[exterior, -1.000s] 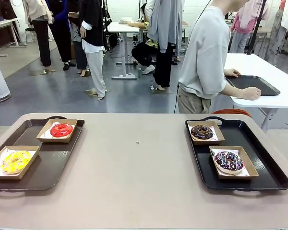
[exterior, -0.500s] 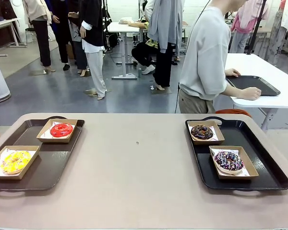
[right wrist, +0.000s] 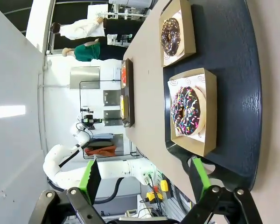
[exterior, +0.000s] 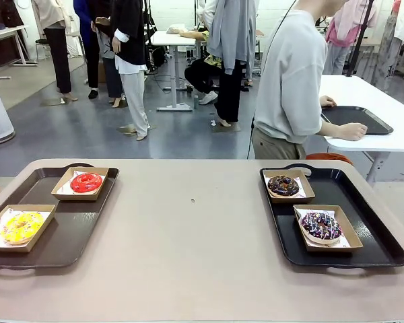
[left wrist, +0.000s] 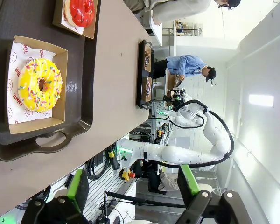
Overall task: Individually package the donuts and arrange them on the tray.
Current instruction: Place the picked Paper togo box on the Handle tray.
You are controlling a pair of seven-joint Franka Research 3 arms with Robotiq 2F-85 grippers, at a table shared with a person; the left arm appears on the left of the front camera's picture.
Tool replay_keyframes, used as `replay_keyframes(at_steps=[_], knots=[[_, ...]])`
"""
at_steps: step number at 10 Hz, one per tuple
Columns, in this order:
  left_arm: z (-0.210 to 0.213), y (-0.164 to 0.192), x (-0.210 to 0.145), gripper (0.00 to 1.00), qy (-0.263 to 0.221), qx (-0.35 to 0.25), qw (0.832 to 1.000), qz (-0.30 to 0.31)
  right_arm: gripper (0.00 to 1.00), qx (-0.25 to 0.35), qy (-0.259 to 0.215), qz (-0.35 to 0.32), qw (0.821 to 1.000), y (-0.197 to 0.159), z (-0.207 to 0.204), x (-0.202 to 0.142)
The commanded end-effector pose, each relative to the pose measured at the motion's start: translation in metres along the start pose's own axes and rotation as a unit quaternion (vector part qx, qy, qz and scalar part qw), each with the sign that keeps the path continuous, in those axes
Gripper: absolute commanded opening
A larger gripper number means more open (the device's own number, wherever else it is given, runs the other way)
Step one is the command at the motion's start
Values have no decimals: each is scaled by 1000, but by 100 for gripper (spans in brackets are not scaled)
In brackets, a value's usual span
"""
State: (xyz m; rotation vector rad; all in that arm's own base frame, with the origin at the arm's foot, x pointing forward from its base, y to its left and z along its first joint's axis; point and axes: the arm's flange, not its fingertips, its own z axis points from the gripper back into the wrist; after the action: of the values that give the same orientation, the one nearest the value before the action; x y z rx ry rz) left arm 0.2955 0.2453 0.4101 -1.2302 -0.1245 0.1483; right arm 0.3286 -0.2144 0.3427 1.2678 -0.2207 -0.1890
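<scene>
On the left tray [exterior: 71, 239], a glossy red donut [exterior: 86, 182] and a yellow sprinkled donut [exterior: 20, 226] each lie in a cardboard box. The right tray [exterior: 380, 239] holds a boxed chocolate donut [exterior: 283, 185] and, nearer me, a boxed purple sprinkled donut [exterior: 320, 226]. My left gripper [left wrist: 133, 186] hangs open off the table's left end, facing the yellow donut [left wrist: 40, 85], with the red donut [left wrist: 81, 10] beyond. My right gripper [right wrist: 144, 179] hangs open off the right end, facing the purple donut [right wrist: 189, 112], with the chocolate donut [right wrist: 170, 36] behind it.
Bare tabletop [exterior: 195, 229] stretches between the two trays. Past the far edge, a person [exterior: 289, 81] in a grey shirt stands turned to a white table with both hands on another dark tray [exterior: 357, 119]. More people stand farther back.
The person in grey has shifted slightly to the right and people in the background have moved. The donuts, boxes and trays lie as before.
</scene>
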Motion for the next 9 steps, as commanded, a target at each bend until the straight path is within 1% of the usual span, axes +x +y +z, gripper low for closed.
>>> replay_keyframes(at_steps=[1,9], knots=[[1,-2,-2,100,-3,-1,1000,-2,100,-2,-2,-11,1000,5,0,1],[1,-2,-2,100,-3,-1,1000,-2,100,-2,-2,-11,1000,5,0,1]])
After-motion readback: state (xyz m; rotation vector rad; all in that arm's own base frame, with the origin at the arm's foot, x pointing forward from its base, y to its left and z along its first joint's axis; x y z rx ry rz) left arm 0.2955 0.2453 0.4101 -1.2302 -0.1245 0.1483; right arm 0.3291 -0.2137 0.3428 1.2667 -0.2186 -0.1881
